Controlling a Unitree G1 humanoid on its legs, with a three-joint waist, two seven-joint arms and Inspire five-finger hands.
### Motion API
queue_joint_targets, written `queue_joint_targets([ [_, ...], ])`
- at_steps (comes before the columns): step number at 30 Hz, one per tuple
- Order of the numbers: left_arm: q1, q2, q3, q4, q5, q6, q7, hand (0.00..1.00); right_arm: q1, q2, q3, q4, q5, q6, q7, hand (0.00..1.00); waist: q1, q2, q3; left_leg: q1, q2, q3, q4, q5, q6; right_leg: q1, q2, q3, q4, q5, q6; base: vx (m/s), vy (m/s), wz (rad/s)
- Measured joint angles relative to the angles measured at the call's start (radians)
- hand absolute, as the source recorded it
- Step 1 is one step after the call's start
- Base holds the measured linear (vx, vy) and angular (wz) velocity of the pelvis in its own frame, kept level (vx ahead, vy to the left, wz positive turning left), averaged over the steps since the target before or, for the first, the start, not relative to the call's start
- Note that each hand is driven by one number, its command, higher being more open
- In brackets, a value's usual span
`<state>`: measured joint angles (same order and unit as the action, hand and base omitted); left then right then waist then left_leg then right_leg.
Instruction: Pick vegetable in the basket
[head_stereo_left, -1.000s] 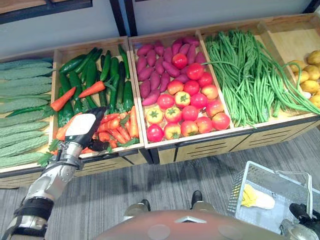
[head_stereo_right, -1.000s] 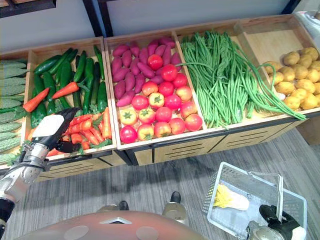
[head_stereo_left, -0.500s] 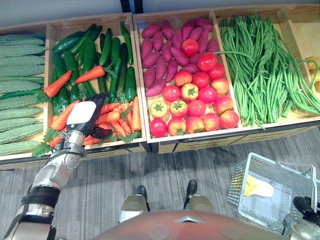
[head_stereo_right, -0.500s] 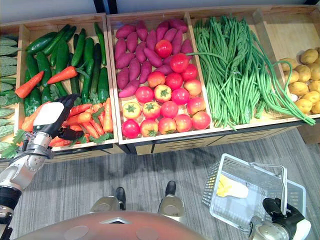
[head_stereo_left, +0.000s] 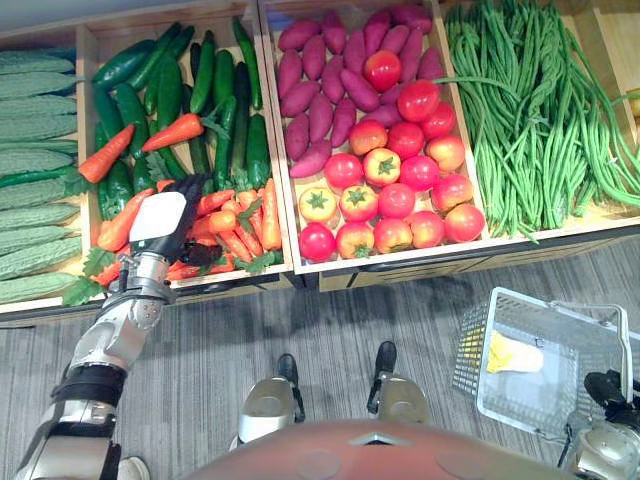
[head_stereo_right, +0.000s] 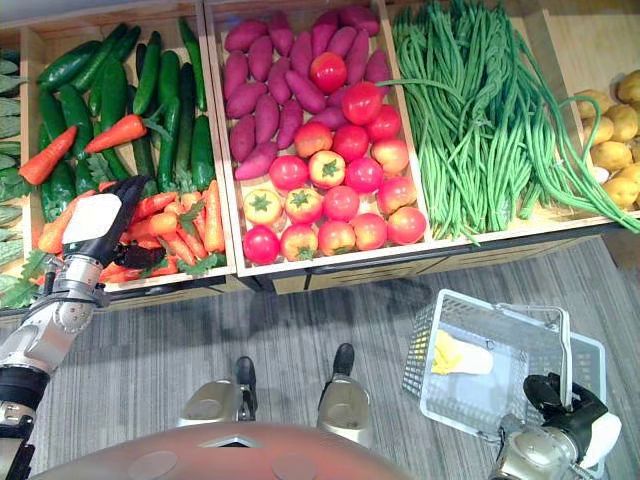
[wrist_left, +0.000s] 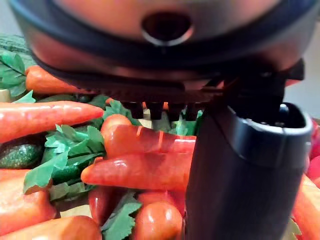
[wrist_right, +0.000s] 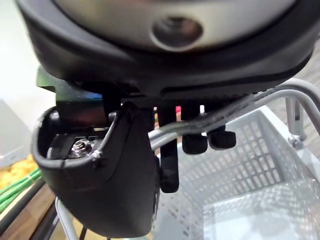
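Orange carrots with green tops lie heaped at the front of the second wooden bin. My left hand rests over that heap, open, its fingers stretched onto the carrots and its thumb standing beside a carrot. Nothing is gripped in that hand. Down at the lower right hangs a plastic basket above the floor. My right hand is shut on its metal handle. A yellow and white vegetable lies inside the basket.
Dark cucumbers and stray carrots fill the back of the carrot bin, with pale bumpy gourds to the left. Purple sweet potatoes, tomatoes, green beans and potatoes fill the bins to the right. Grey floor lies below.
The whole picture has shifted, so the camera has moved. My left hand stays on the carrot heap and my right hand keeps hold of the basket.
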<state>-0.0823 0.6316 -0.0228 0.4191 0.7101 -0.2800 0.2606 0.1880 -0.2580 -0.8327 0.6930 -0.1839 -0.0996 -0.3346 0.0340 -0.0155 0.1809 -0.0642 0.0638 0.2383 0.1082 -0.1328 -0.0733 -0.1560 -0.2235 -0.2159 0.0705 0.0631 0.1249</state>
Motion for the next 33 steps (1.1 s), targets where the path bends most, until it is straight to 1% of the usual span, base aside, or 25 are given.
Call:
queue_joint_targets([
  [1, -0.001, 0.000, 0.000, 0.012, 0.001, 0.001, 0.000, 0.00, -0.002, 0.000, 0.001, -0.003, -0.001, 0.000, 0.000, 0.00, -0.003, 0.000, 0.001, 0.000, 0.000, 0.001, 0.001, 0.000, 0.000, 0.000, 0.000, 0.001, 0.000, 0.000, 0.000, -0.03, -0.021, -0.02],
  [9, -0.006, 0.000, 0.003, 0.064, 0.008, 0.001, 0.032, 0.00, -0.015, 0.002, 0.043, -0.003, -0.009, 0.000, 0.000, 0.00, -0.012, 0.010, 0.016, 0.000, 0.001, 0.011, 0.011, 0.000, 0.002, -0.002, 0.000, 0.007, -0.005, 0.013, 0.001, -0.04, -0.009, -0.04],
  [13, -0.006, 0.000, 0.008, 0.065, 0.010, 0.001, 0.041, 0.00, -0.015, 0.027, 0.044, -0.003, -0.009, 0.000, 0.000, 0.00, -0.013, 0.014, 0.015, 0.000, 0.002, 0.018, 0.011, 0.001, 0.004, -0.005, 0.001, 0.018, -0.010, 0.016, 0.004, -0.04, -0.013, -0.06],
  [18, -0.006, 0.000, 0.016, 0.083, 0.011, 0.004, 0.041, 0.00, -0.015, 0.038, 0.046, -0.003, -0.011, 0.000, 0.000, 0.00, -0.026, 0.020, 0.013, 0.000, 0.001, 0.025, 0.011, 0.002, 0.005, -0.005, 0.001, 0.025, -0.019, 0.020, 0.008, -0.02, -0.005, -0.03],
  [20, -0.006, 0.001, 0.041, 0.083, 0.011, 0.005, 0.047, 0.00, -0.015, 0.038, 0.048, -0.003, -0.020, 0.000, 0.000, 0.00, -0.032, 0.021, 0.013, 0.000, 0.001, 0.025, 0.011, 0.002, 0.005, -0.005, 0.001, 0.025, -0.020, 0.020, 0.008, 0.00, 0.000, 0.00],
  [22, -0.006, 0.004, 0.042, 0.084, 0.012, 0.019, 0.041, 0.00, -0.015, 0.038, 0.049, -0.007, -0.028, 0.000, 0.000, 0.00, -0.038, 0.021, 0.013, 0.000, 0.000, 0.025, 0.011, 0.002, 0.005, -0.005, 0.001, 0.026, -0.020, 0.020, 0.008, 0.00, 0.000, 0.00],
  [27, -0.001, 0.003, 0.050, 0.084, 0.012, 0.026, 0.042, 0.00, -0.014, 0.041, 0.049, -0.008, -0.038, 0.000, 0.000, 0.00, -0.038, 0.022, 0.012, 0.002, 0.000, 0.025, 0.011, 0.003, 0.005, -0.004, 0.002, 0.026, -0.020, 0.020, 0.008, 0.00, 0.000, 0.00],
  [30, 0.003, 0.003, 0.053, 0.083, 0.012, 0.042, 0.042, 0.00, -0.014, 0.041, 0.049, -0.008, -0.039, 0.000, 0.000, 0.00, -0.039, 0.023, 0.012, 0.004, 0.000, 0.025, 0.011, 0.004, 0.006, -0.001, 0.002, 0.026, -0.020, 0.021, 0.008, 0.00, 0.000, 0.00],
  [33, 0.015, 0.002, 0.087, 0.081, 0.012, 0.047, 0.042, 0.00, -0.014, 0.041, 0.049, -0.006, -0.039, 0.000, 0.000, 0.00, -0.040, 0.024, 0.011, 0.004, 0.000, 0.025, 0.011, 0.007, 0.007, -0.001, 0.002, 0.027, -0.022, 0.024, 0.008, -0.02, -0.010, 0.00],
])
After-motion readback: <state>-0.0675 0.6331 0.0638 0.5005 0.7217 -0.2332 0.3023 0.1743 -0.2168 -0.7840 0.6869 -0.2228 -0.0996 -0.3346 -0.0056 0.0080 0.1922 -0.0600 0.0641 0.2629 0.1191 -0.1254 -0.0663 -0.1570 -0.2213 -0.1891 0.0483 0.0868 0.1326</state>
